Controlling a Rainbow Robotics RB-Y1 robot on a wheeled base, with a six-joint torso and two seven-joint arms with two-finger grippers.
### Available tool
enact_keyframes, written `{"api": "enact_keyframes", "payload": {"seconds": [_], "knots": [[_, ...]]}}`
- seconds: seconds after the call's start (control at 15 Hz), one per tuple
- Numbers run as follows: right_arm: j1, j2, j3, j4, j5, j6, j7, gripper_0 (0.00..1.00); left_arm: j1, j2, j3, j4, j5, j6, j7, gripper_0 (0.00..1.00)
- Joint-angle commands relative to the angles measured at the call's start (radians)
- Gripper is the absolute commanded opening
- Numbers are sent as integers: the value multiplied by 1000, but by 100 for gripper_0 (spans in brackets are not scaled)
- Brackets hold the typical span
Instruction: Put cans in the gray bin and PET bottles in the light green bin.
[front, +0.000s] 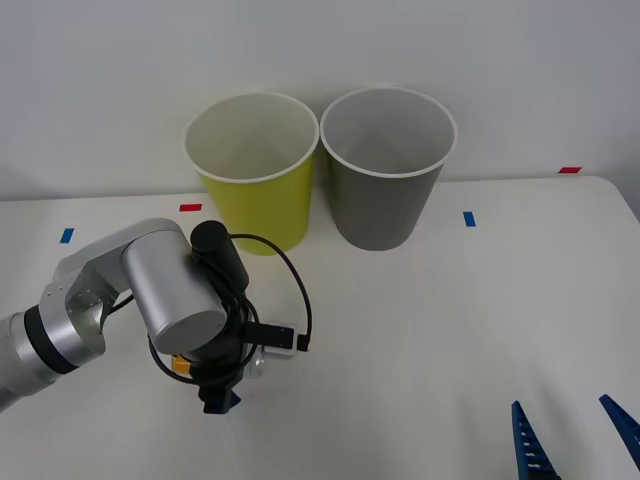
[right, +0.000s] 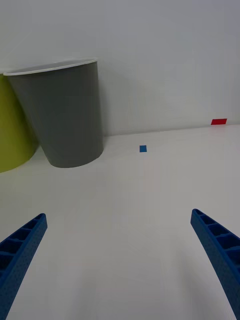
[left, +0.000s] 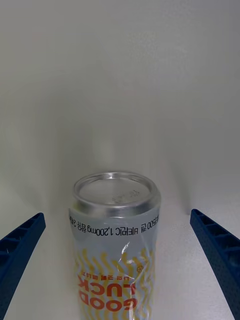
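**Closing on the can squarely before the lift**

From the front, our left arm is bent low over the near left part of the table (front: 420, 330), wrist turned down so the left tool (front: 222, 398) points at the surface; the arm's body hides most of the can there, with only a glimpse of silver beside the wrist. The light green bin (front: 255, 170) and the gray bin (front: 385, 165) stand upright, side by side, at the far edge, the light green one partly behind the arm's wrist. The right tool (front: 575, 440) waits at the near right corner, fingers spread.

In the right wrist view, those blue fingers (right: 22, 250) are wide apart over bare table, aimed toward the gray bin (right: 65, 115).

In the left wrist view, the can (left: 115, 235) sits between the wide-open fingers (left: 215, 250), silver end toward the far side, neither finger touching it. We judge the step to be the grasp: we should keep the can centred between the fingers, close on its mid-body rather than the rim, and squeeze gently, since a thin can may dent or slip.
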Motion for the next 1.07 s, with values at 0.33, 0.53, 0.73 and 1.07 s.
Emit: {"api": "enact_keyframes", "payload": {"seconds": [0.33, 0.53, 0.73, 1.07], "knots": [[0, 0, 0, 0, 0, 0, 0, 100, 0, -9, 0, 63, 3, -10, -38, 100], [0, 0, 0, 0, 0, 0, 0, 100, 0, -9, 0, 64, 3, -18, -46, 89], [0, 0, 0, 0, 0, 0, 0, 100, 0, -9, 1, 63, 4, -27, -46, 0], [0, 0, 0, 0, 0, 0, 0, 100, 1, -3, 5, 63, 10, -37, -49, 0]]}}
